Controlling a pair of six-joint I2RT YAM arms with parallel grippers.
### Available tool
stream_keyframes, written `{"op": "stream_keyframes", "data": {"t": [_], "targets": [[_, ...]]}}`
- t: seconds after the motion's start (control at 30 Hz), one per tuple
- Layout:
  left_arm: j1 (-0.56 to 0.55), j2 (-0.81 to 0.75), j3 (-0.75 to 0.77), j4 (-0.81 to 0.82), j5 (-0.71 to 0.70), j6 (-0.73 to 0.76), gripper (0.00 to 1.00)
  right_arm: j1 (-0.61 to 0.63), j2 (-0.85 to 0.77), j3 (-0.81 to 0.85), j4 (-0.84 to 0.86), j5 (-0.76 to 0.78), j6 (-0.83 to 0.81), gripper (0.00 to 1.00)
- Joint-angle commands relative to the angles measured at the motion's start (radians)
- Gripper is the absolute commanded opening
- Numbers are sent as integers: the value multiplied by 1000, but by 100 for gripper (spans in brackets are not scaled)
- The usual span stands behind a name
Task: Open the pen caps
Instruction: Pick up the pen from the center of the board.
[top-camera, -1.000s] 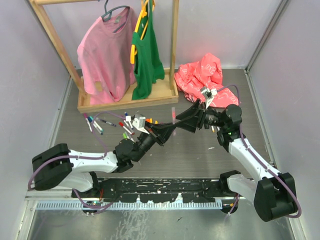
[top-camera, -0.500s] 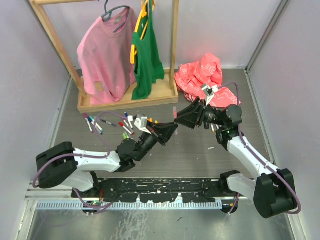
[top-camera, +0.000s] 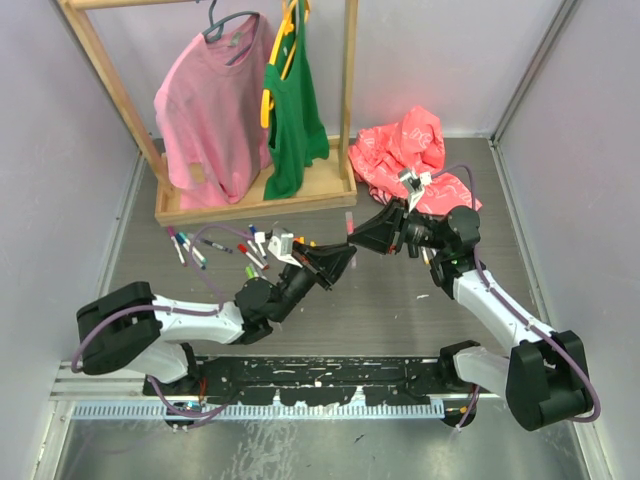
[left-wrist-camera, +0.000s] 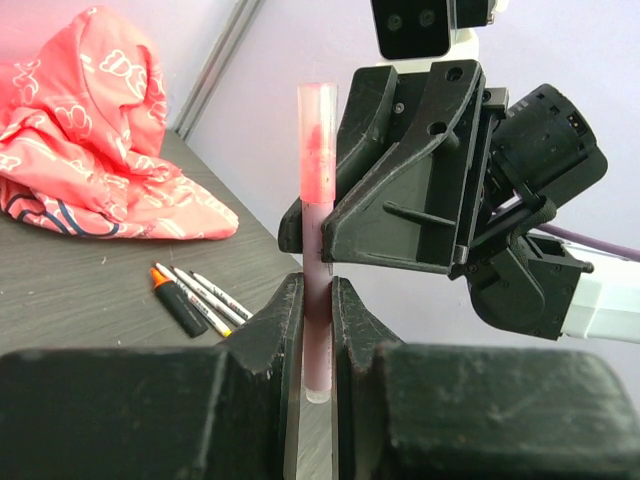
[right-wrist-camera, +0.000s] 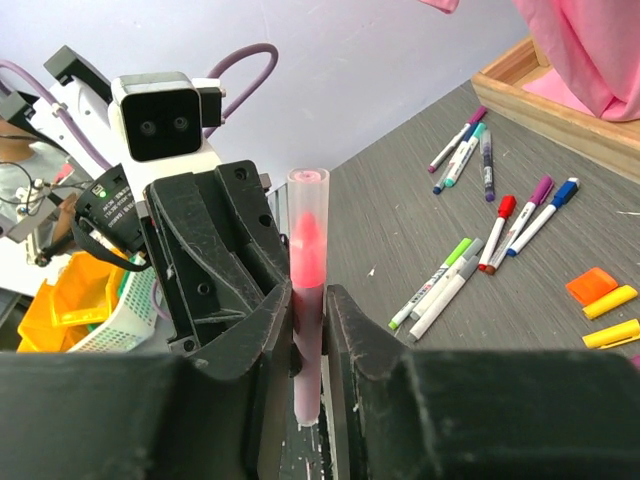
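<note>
One pink pen (top-camera: 347, 228) is held between both arms above the table's middle. My left gripper (left-wrist-camera: 317, 285) is shut on the lower part of its pale barrel (left-wrist-camera: 318, 340). My right gripper (right-wrist-camera: 308, 295) is shut on the same pen just under its translucent pink cap (right-wrist-camera: 308, 225), and the cap (left-wrist-camera: 316, 140) still sits on the pen. In the top view the left gripper (top-camera: 343, 258) and right gripper (top-camera: 353, 240) meet tip to tip. Several other capped pens (top-camera: 250, 245) lie on the table at left. Three loose orange and yellow caps (right-wrist-camera: 590, 285) lie near them.
A wooden clothes rack (top-camera: 250, 205) with a pink shirt and a green top stands at the back left. A red cloth (top-camera: 410, 150) lies at the back right. A black highlighter with an orange cap (left-wrist-camera: 178, 300) and three white pens lie near the cloth.
My right gripper has closed from wide open onto the pink pen. The left gripper has kept its grip, and both arms have shifted only slightly.
</note>
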Motion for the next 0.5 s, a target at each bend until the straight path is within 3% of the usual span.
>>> {"op": "stream_keyframes", "data": {"t": [0.0, 0.1, 0.2, 0.3, 0.47], "targets": [[-6, 14, 34, 82, 12, -4, 0, -3, -13, 36, 35, -6, -34, 25], [-5, 20, 35, 80, 8, -11, 0, -5, -16, 37, 30, -13, -46, 24], [-5, 15, 31, 63, 4, -21, 5, -4, -19, 42, 16, -20, -62, 11], [-6, 13, 21, 41, -6, -41, 25, -5, -18, 50, 3, -25, -69, 2], [-3, 14, -25, 29, -10, -82, 54, -14, -17, 71, -8, -34, -44, 1]]}}
